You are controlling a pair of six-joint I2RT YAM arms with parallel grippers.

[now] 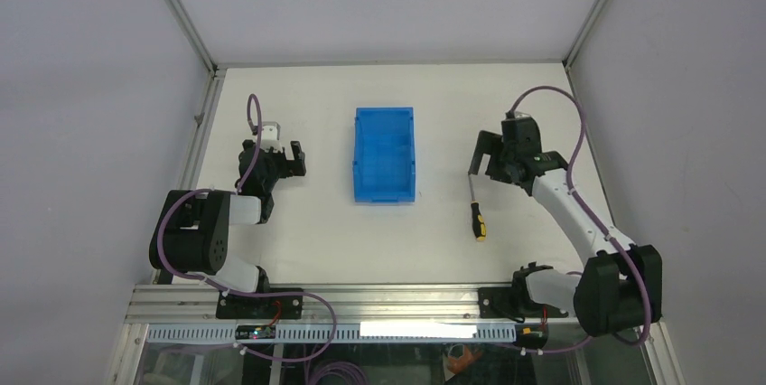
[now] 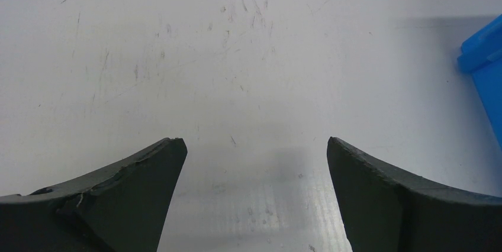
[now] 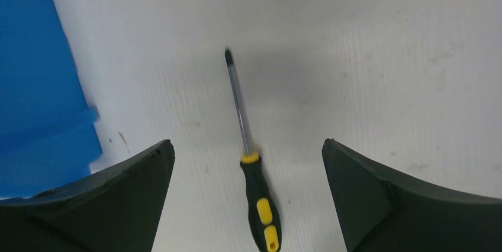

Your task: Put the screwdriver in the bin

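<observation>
The right pincer (image 1: pixel 482 161) hangs over the right-hand part of the white surface (image 1: pixel 379 240), its jaws spread wide and gripping nothing. In its wrist view the two dark fingers (image 3: pixel 118 193) rise from the lower corners of the frame. The screwdriver (image 3: pixel 251 160) lies flat on the surface in the gap between them, touching neither. Its black-and-yellow handle (image 3: pixel 264 210) runs down to the bottom edge at centre. The thin dark shaft (image 3: pixel 238 104) points up the frame, leaning a little to the left, and ends in a dark tip well above the middle.

In the top view the screwdriver (image 1: pixel 476 209) lies right of centre, handle toward the bottom of the frame and shaft toward the top. Its tip reaches the spot just below the right pincer's fingers.

The bin (image 1: pixel 357 159), bright blue and open-topped, stands at the centre of the top view with its long sides running up and down the frame. It sits to the left of the screwdriver, near it but apart, with bare surface between them. In the right wrist view a slightly blurred stretch of its blue wall (image 3: pixel 35 98) fills the upper left.

The left pincer (image 1: pixel 296 159) is in the left half of the top view, left of the bin and apart from it. It too is open with nothing in its grasp. Its wrist view shows both fingers (image 2: pixel 130 193) at the lower corners, scuffed white surface between them, and a corner of the bin (image 2: pixel 482 63) at the right edge.
</observation>
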